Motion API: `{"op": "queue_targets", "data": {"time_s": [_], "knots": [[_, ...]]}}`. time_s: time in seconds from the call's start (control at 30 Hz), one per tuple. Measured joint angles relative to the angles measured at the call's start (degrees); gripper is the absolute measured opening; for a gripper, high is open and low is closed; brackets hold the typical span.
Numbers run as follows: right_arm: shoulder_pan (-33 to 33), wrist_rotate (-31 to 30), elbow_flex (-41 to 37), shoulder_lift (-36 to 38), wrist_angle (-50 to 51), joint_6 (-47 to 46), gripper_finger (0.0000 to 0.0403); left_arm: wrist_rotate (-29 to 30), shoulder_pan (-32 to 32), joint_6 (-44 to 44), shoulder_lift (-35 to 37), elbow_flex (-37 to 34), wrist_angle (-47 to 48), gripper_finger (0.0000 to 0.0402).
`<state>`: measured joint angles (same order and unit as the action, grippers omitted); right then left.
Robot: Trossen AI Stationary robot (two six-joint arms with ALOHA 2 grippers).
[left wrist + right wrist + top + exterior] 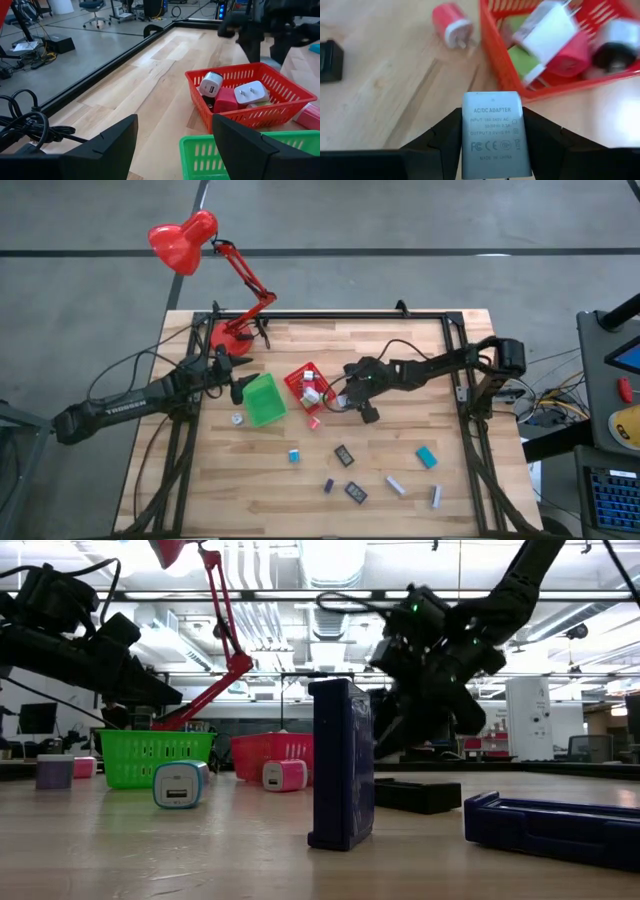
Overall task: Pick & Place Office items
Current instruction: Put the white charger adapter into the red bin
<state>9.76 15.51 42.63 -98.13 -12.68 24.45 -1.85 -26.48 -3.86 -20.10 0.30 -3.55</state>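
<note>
One grey AC/DC adapter [492, 136] sits pinched between the two dark fingers [442, 135] of the right gripper [352, 398], its printed label facing the wrist camera. In the overhead view that gripper hangs just beside the red bin [310, 387], near mid-table. The red bin holds several chargers: a white plug [547, 25], a pink block [570, 57], a green piece [527, 62] and a dark round item [615, 55]. A pink charger [314, 421] lies on the table just outside the bin.

Remaining office items lie scattered on the wooden table [400, 350] toward the front edge: a blue-and-white cube [294, 455], a black rectangular piece [344, 455], a second black piece [356, 493], a small dark piece [328, 486], a teal block [427, 457] and two grey-white sticks [396, 484]. A small white item [237, 419] lies just beside the green bin [265, 399]; that bin is empty.

Left gripper [238, 376] waits beside the green bin, fingers [112, 145] spread wide, holding nothing. A red desk lamp [185, 242] stands at the table's far left corner.
</note>
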Motion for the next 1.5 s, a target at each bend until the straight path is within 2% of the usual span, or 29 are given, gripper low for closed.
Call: {"op": "queue_targets", "data": {"time_s": [0.23, 0.4, 0.6, 0.87, 1.13, 1.5], "knots": [[0.02, -4.3, 0.02, 8.13, -0.53, -1.88, 0.0176, 0.0, 0.0, 0.0, 0.0, 0.0, -0.02, 0.0257], [0.01, -7.51, 0.02, 12.17, -3.98, -8.34, 0.0177, 0.02, 0.0, 0.0, 0.01, 0.0, -0.01, 0.0257], [0.07, -12.58, 0.96, 12.28, -11.35, -18.83, 0.0173, 0.02, 0.0, 0.0, 0.0, 0.0, -0.02, 0.0257], [-0.04, -12.79, 8.34, 4.1, -13.35, -27.32, 0.0177, 0.02, 0.0, 0.0, -0.03, 0.0, -0.02, 0.0257], [-0.02, -13.18, 19.15, -8.83, -11.35, -27.5, 0.0179, 0.15, 0.0, 0.0, -0.14, 0.0, 0.25, 0.0257], [0.0, -14.28, 35.76, -20.38, 6.64, -27.17, 0.018, 0.11, 0.0, 0.0, -0.41, 0.0, 0.22, 0.0257]]}}
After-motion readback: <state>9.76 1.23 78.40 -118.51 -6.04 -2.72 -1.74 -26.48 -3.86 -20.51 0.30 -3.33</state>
